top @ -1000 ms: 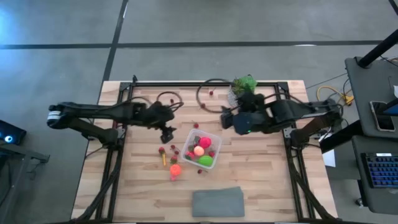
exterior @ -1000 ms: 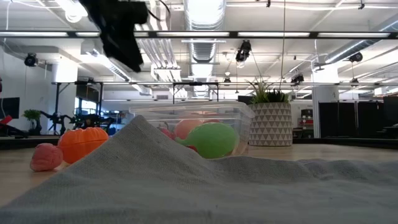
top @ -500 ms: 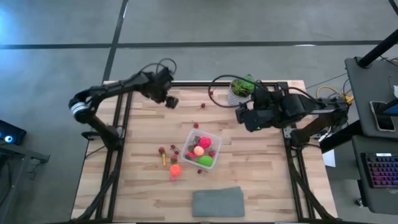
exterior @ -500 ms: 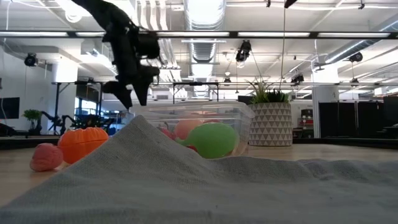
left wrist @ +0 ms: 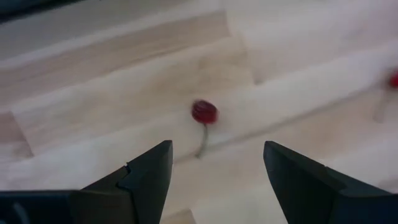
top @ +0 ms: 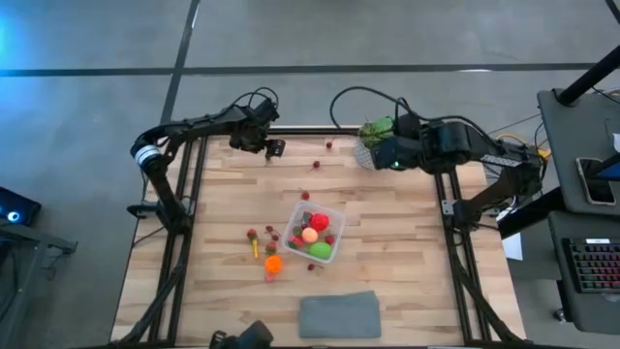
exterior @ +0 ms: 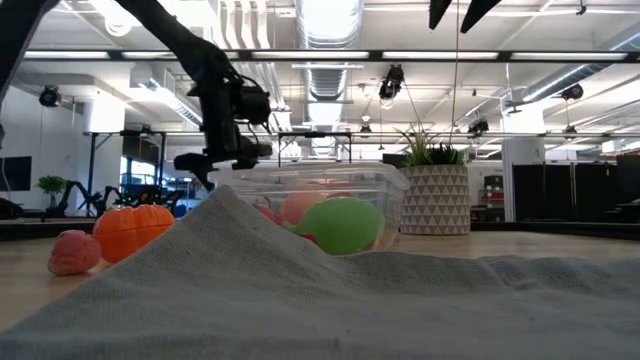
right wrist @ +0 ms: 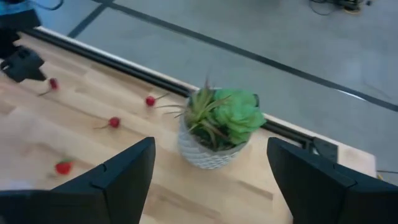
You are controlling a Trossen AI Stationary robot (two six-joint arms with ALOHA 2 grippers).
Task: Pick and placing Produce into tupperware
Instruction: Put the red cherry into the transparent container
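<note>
I judge the job about half done: the tupperware [top: 315,233] at frame centre holds several pieces, but produce [top: 268,255] lies left of it and a berry [left wrist: 204,112] waits ahead of my left gripper [left wrist: 214,171], jaws open and empty. My right gripper [right wrist: 208,171] hangs open and empty by the plant [right wrist: 217,127] at upper right.

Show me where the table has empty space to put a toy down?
Bare wood lies between the tub and the table's right edge, and left of the grey cloth. It is crowded left of the tub, where loose produce sits, and by the plant.

Bare wood around berry [left wrist: 204,112], unobstructed.
</note>
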